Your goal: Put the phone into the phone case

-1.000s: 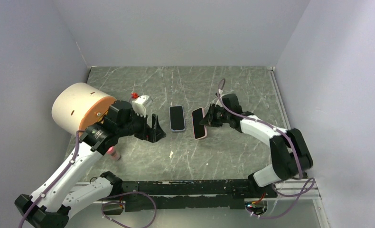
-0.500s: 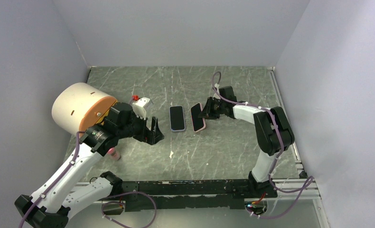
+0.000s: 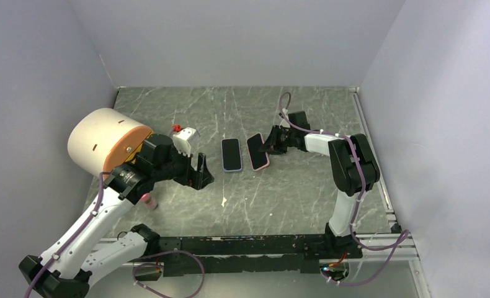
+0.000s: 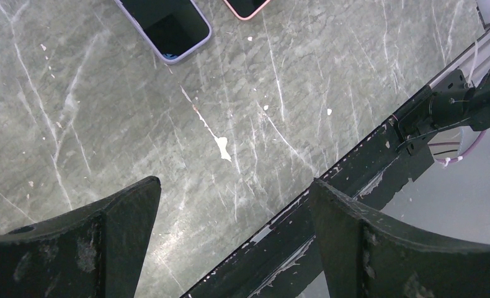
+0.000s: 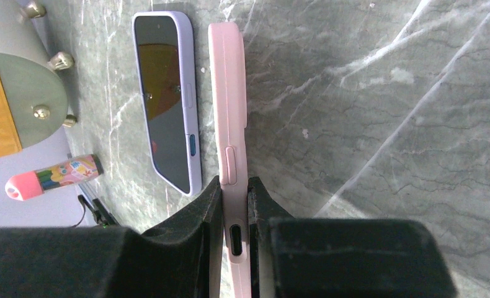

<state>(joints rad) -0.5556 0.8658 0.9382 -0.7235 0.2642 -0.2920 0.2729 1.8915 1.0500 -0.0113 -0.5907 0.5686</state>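
A phone with a lavender rim and dark screen [image 3: 231, 154] lies flat mid-table; in the right wrist view the phone [image 5: 166, 99] reflects orange. Just to its right is the pink phone case [image 3: 258, 151], tilted up on its long edge. My right gripper [image 3: 268, 149] is shut on the case's right edge. From the wrist, the case [image 5: 228, 93] shows edge-on between the right gripper [image 5: 234, 186] fingers, its port cutout visible. My left gripper [image 3: 200, 171] hovers open left of the phone, nothing between its fingers. In the left wrist view the left gripper [image 4: 233, 183] frames bare table, with the phone [image 4: 165, 25] and case [image 4: 245, 6] at the top.
A big white drum with an orange face [image 3: 106, 141] sits at the left beside my left arm. A pink marker [image 3: 148, 200] lies near it, and a small white device with a red part [image 3: 185, 133] is fixed on the left gripper. A black rail [image 3: 242, 245] runs along the near edge.
My right arm has drawn its elbow in and carried the pink case back and slightly left, closer to the phone. The left arm has barely moved.
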